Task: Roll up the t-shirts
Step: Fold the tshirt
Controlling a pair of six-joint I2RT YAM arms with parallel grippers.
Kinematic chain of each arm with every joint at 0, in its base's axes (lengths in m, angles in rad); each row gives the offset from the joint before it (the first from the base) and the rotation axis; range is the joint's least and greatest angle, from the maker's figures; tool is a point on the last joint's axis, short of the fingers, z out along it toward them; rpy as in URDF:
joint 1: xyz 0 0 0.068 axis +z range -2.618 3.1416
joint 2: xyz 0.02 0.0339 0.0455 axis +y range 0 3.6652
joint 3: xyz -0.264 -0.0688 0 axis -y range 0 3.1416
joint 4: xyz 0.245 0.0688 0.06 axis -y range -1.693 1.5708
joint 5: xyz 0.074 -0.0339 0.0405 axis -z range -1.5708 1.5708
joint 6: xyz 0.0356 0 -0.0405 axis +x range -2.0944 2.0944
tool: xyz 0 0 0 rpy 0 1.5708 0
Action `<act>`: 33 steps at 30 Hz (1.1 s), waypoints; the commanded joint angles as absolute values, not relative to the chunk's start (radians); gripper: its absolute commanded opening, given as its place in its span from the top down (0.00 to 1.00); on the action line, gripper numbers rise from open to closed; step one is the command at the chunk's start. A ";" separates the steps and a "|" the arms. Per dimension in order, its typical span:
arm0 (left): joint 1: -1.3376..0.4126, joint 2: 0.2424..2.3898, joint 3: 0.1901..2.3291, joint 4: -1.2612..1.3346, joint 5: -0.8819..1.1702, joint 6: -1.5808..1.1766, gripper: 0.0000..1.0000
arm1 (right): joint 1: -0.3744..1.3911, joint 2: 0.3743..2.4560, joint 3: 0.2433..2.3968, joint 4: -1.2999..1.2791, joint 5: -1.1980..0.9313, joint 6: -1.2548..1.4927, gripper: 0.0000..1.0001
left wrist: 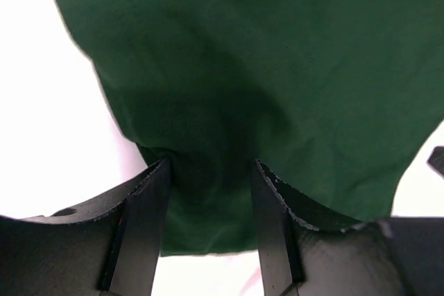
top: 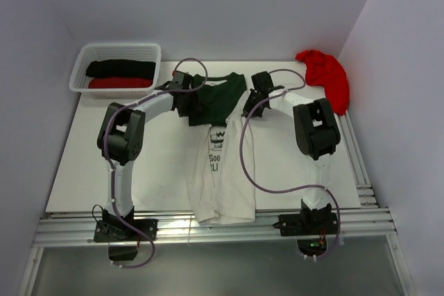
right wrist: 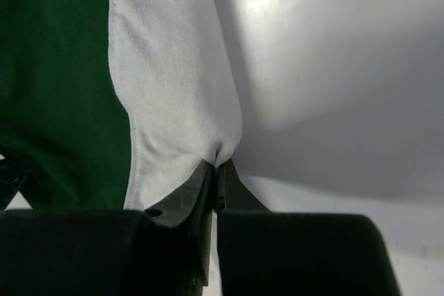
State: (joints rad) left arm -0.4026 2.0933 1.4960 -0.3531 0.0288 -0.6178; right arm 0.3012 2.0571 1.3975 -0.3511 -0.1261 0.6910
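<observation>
T-shirt [top: 222,192] pinched at white edge by right claw [right wrist: 216,169], straddled at green part by spread left claw [left wrist: 209,175] — likely to begin rolling.

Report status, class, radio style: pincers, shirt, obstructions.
Right pincer shut on white-and-green t-shirt, white edge. Left pincer astride its green fabric, grip unclear. Basket and loose red t-shirt sit apart.

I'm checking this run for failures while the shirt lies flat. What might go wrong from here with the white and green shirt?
1. The right tool is shut on only a thin pinch of the shirt at its white edge, so a pull may slip it free.
2. The left tool has its jaws apart around the green sleeve, so lifting from one side could skew the roll.
3. The right arm's cable crosses the shirt and might snag it.
</observation>
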 commanded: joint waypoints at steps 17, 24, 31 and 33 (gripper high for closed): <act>-0.314 1.887 1.444 -0.442 -0.045 -0.583 0.29 | 0.169 1.860 1.433 -0.327 -0.271 0.626 0.49; -0.345 1.666 1.232 -0.455 -0.071 -0.600 0.23 | 0.256 1.519 1.041 -0.327 -0.206 0.586 0.51; -0.435 1.510 1.063 -0.402 -0.040 -0.690 0.24 | 0.431 1.333 0.792 -0.331 -0.126 0.627 0.55; -0.451 1.490 1.040 -0.394 -0.051 -0.703 0.24 | 0.463 1.306 0.728 -0.336 -0.132 0.638 0.58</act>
State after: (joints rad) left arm -0.4232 1.5536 1.0676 -0.4305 -0.0498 -0.6514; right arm 0.4320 1.3655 0.7883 -0.3302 -0.1726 0.6189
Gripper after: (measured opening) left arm 0.761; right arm 0.432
